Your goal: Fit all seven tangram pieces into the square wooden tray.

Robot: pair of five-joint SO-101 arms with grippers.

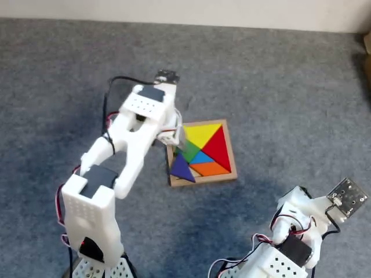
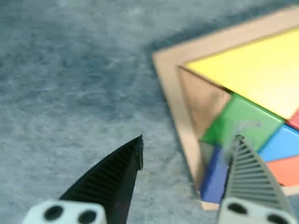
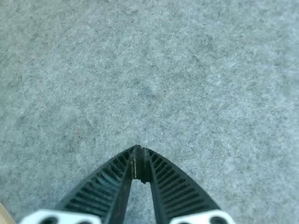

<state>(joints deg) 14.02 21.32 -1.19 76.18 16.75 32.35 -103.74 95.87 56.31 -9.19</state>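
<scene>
The square wooden tray lies on the grey carpet and holds yellow, red, green, light blue and orange pieces. A dark blue triangle rests tilted on the tray's near-left corner, partly over the rim. My left gripper is open and straddles the tray's left rim, with its black finger over the carpet and its grey finger above the green piece and the dark blue triangle. My right gripper is shut over bare carpet.
A bare wooden gap shows inside the tray between the yellow piece, the green piece and the rim. The right arm sits at the near right, apart from the tray. Grey carpet surrounds the tray on all sides.
</scene>
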